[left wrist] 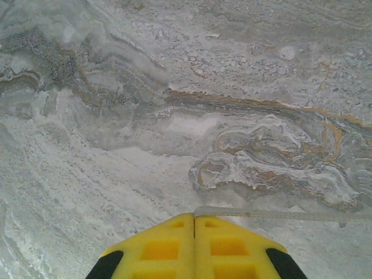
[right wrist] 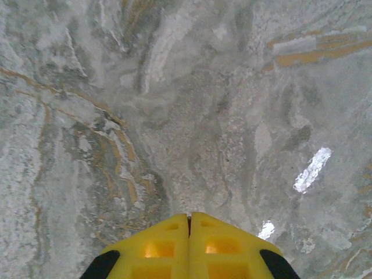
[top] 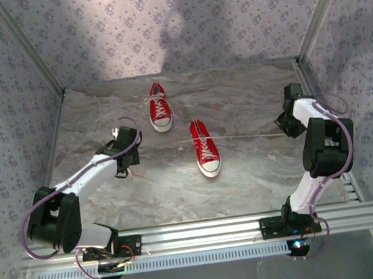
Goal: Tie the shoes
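Marble-patterned grey worktop (top: 259, 178) carries all items. Two white-and-black robot arms are bolted at its near edge: left arm (top: 82, 176) reaches in toward the middle, right arm (top: 323, 143) stands folded by the right edge.

Two red canvas low-top sneakers with white laces and white toe caps lie well apart from both arms.
- Far sneaker (top: 159, 109): close to the far edge, slightly left of its middle, toe cap toward the near edge.
- Near sneaker (top: 205, 149): about mid-worktop, toe cap toward the near edge.

One white lace strand (top: 254, 135) runs from the near sneaker toward the right edge, ending by the right arm's wrist.

Left gripper (left wrist: 194, 218): yellow fingers (left wrist: 163, 244) pressed together. A white lace strand (left wrist: 290, 214) meets their tips and runs off to the right; whether it is clamped cannot be told.

Right gripper (right wrist: 189, 216): yellow fingers pressed together above bare worktop.
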`<state>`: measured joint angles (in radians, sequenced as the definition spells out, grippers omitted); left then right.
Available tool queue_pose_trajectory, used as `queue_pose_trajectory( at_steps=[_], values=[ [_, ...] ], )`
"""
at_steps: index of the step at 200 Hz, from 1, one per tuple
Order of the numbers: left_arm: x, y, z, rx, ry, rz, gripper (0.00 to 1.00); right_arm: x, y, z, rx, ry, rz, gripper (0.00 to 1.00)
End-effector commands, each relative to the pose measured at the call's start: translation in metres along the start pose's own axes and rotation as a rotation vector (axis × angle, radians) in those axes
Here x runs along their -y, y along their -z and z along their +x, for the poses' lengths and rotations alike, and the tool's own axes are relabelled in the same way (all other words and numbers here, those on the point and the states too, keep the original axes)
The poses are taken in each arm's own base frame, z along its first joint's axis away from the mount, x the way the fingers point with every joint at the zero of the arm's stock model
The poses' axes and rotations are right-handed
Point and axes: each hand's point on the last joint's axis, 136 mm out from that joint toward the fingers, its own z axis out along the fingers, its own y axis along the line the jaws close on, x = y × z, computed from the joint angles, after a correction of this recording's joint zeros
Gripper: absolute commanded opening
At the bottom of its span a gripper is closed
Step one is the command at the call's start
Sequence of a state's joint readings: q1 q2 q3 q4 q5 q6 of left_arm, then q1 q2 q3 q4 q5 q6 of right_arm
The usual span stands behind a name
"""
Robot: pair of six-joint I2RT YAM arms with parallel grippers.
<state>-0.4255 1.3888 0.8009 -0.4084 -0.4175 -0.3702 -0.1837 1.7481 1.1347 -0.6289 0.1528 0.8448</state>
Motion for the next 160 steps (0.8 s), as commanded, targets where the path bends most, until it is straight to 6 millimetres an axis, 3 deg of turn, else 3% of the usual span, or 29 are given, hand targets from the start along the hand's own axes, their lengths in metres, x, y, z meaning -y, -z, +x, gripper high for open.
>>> queue_pose_trajectory(
  at_steps=[1, 28, 52, 80, 109, 117, 130, 160],
  values=[
    [-0.002, 0.011, -0.002, 0.013, 0.037, 0.018, 0.0, 0.006, 0.008, 0.007, 0.002, 0.035, -0.006, 0.0],
    [0.004, 0.031, -0.002, 0.059, 0.058, 0.06, 0.0, -0.004, 0.033, 0.027, 0.018, 0.095, -0.07, 0.0],
    [0.005, 0.044, 0.005, 0.073, 0.056, 0.058, 0.0, -0.002, 0.054, 0.058, 0.033, 0.172, -0.093, 0.0],
    [0.011, 0.049, 0.023, 0.049, 0.027, 0.029, 0.0, 0.018, 0.065, 0.101, 0.049, 0.226, -0.068, 0.0],
    [0.02, 0.046, 0.043, 0.013, 0.005, 0.008, 0.0, 0.04, 0.062, 0.142, 0.036, 0.283, -0.044, 0.01],
    [0.022, 0.043, 0.046, 0.005, 0.008, 0.006, 0.0, 0.046, 0.06, 0.148, 0.03, 0.29, -0.025, 0.07],
    [0.025, 0.038, 0.05, -0.008, 0.009, 0.012, 0.0, 0.052, 0.06, 0.151, 0.038, 0.299, -0.008, 0.3],
    [0.036, 0.034, 0.05, -0.019, 0.018, 0.055, 0.0, 0.045, 0.088, 0.131, 0.157, 0.356, -0.053, 0.58]
  ],
)
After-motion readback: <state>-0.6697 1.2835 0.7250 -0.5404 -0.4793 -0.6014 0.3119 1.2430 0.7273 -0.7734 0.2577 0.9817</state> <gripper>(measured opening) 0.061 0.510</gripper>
